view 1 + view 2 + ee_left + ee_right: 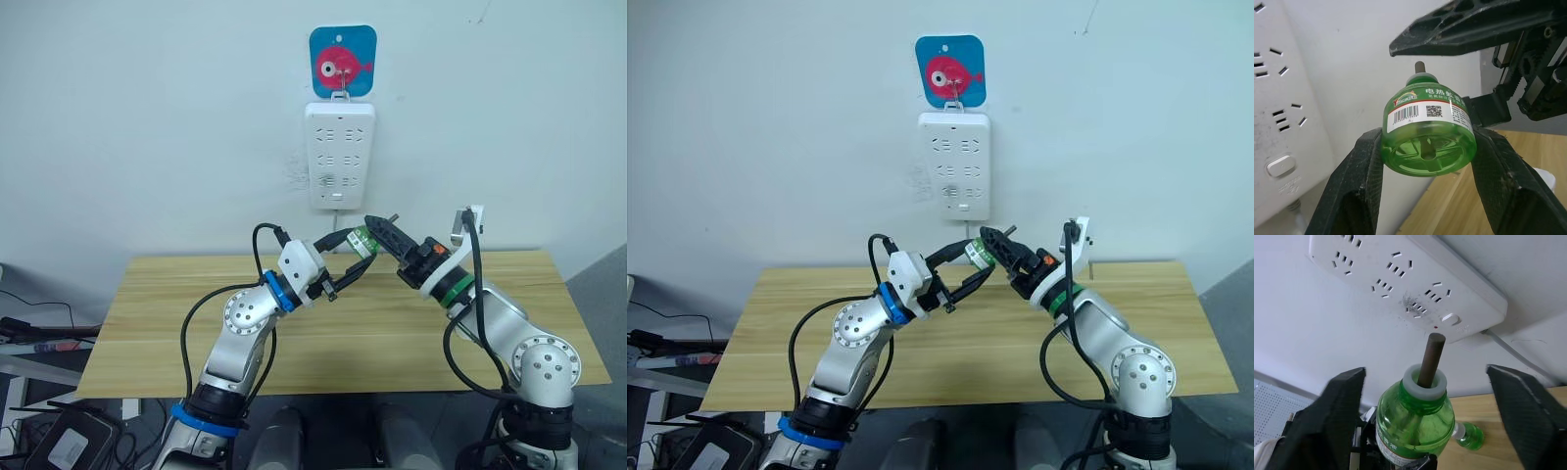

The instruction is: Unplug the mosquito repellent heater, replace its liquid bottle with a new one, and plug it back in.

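Observation:
A green liquid bottle (pixel 1426 128) with a white collar and a brown wick (pixel 1430 357) is held in the air in front of the wall. My left gripper (pixel 362 252) is shut on its lower body, one finger on each side. My right gripper (pixel 1425 369) is open, its fingers (pixel 1337 411) standing wide apart on either side of the bottle's neck without touching it. In the left wrist view one right finger (pixel 1474 27) passes just beyond the wick's tip. The mosquito repellent heater is partly in view on the table.
A white power strip (pixel 340 155) with empty sockets hangs on the wall under a blue fish sticker (pixel 343 61), just above the grippers. A second small green bottle (pixel 1469 435) lies on the wooden table (pixel 147 323).

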